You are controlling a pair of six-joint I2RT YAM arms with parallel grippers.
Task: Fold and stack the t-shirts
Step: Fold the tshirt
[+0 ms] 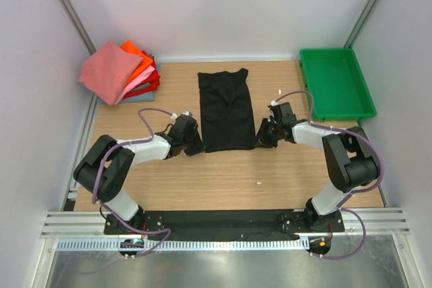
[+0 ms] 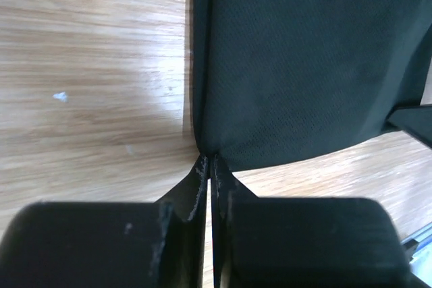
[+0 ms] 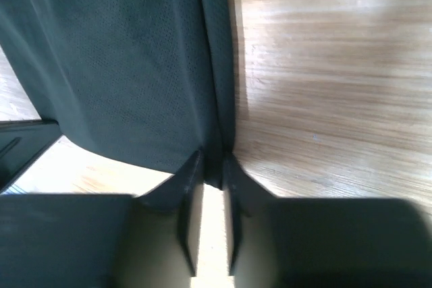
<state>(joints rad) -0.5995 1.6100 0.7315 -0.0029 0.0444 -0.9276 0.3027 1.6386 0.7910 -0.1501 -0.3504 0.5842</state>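
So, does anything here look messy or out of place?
Only the folded pile in the far left corner: its salmon-pink top shirt sits twisted, overhanging the others. The black shirt lies neat.

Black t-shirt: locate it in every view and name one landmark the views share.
Top external: black t-shirt, a long strip at the middle of the wooden table.
Left wrist: fills the upper right; left gripper pinches its near corner.
Right wrist: fills the upper left; right gripper pinches its near corner.
Shared landmark: the table's wood grain.
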